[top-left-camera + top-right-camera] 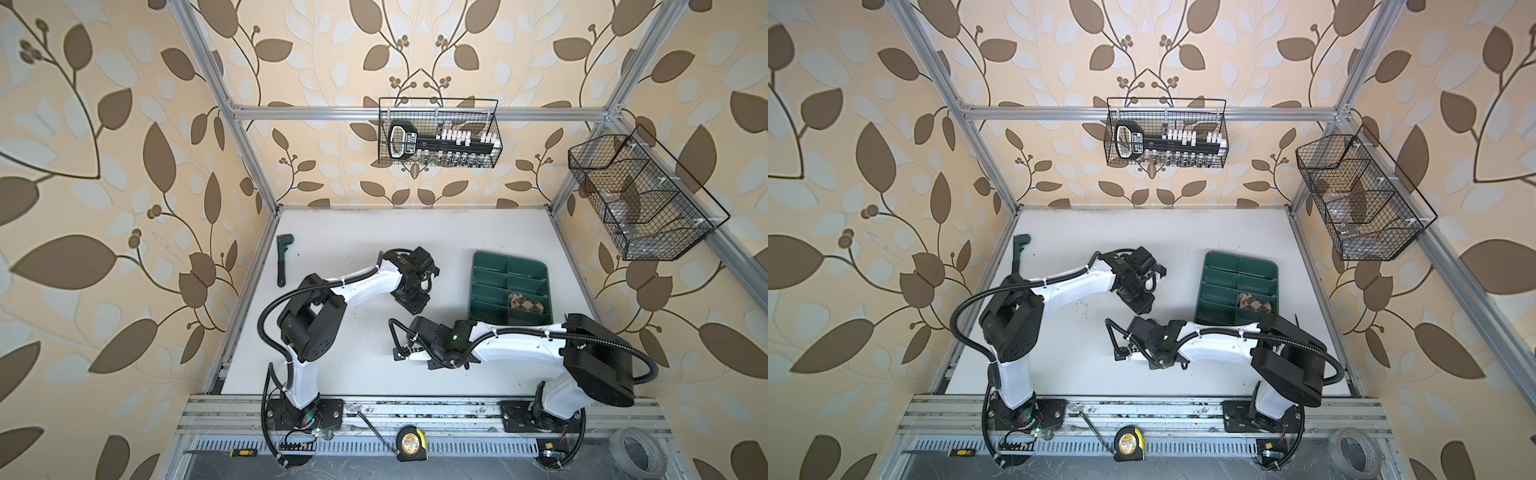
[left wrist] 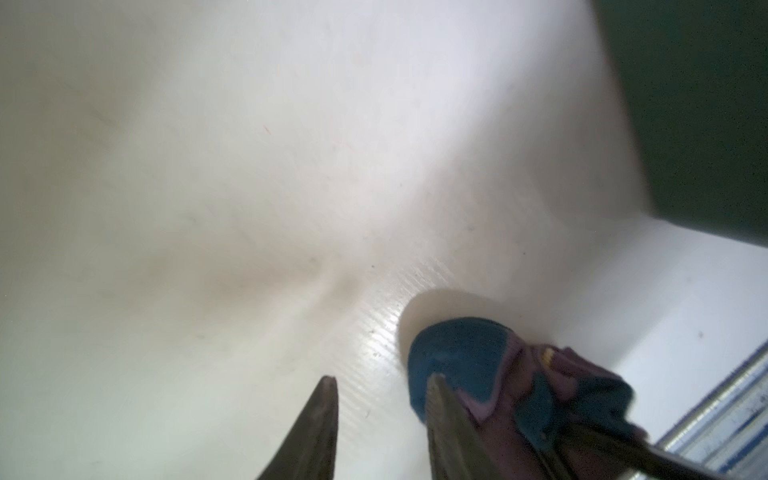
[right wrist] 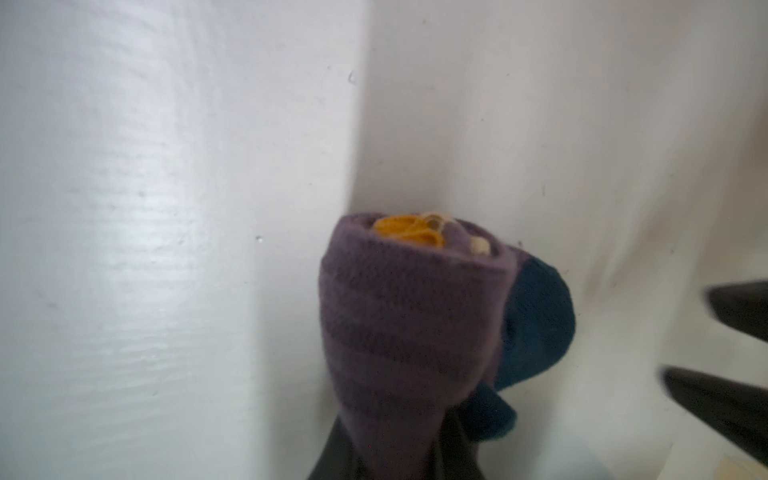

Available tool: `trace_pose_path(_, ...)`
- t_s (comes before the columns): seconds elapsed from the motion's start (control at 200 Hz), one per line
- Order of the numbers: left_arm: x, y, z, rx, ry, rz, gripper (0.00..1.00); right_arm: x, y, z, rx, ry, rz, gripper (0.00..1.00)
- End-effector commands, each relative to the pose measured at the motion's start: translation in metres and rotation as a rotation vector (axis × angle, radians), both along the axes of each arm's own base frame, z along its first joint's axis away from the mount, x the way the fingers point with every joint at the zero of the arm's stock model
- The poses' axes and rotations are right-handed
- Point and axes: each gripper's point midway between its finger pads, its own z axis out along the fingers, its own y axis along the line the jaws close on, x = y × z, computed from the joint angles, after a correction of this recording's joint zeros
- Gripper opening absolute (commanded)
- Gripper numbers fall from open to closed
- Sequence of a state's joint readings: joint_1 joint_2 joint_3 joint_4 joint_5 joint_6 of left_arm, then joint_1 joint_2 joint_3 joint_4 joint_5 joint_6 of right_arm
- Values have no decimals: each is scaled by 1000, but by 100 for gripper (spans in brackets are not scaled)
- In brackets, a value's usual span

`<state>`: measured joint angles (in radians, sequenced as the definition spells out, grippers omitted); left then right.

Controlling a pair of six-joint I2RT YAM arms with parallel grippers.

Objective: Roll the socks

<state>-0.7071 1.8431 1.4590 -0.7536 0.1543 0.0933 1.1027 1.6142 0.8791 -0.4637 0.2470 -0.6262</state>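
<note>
The purple ribbed sock is rolled into a tight bundle, with its mustard cuff coiled at the core and its navy toe flap loose at the side. My right gripper is shut on this roll just above the white table. My left gripper is open with bare table between its fingers. Its fingers are clear of the navy toe. In both top views the two wrists meet at the table's middle and hide this sock. The beige argyle sock lies rolled in a compartment of the green tray.
A green wrench lies at the table's far left. Wire baskets hang on the back wall and the right wall. A tape measure, a screwdriver and a tape roll sit on the front rail.
</note>
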Motion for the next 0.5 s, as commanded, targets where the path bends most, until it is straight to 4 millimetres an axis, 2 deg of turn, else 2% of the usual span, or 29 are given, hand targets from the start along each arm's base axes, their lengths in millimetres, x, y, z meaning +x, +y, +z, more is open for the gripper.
trace_pose_path(0.0,15,16,74,-49,-155,-30,41,-48,-58,-39,-234,259,-16,0)
trace_pose_path(0.085,23,33,112,-87,-244,2,41,-48,-59,-38,-249,281,-21,0)
trace_pose_path(0.19,22,63,175,-131,-456,46,46,-50,-59,-36,-253,334,-26,0)
trace_pose_path(0.21,18,71,195,-143,-523,53,48,-51,-59,-36,-250,350,-25,0)
trace_pose_path(0.3,-5,97,246,-165,-729,13,59,-58,-55,-34,-207,439,-18,5)
trace_pose_path(0.395,-48,105,273,-192,-825,-167,67,-60,-51,-31,-173,507,-11,7)
trace_pose_path(0.495,-86,103,275,-210,-831,-319,71,-55,-50,-33,-173,564,-47,7)
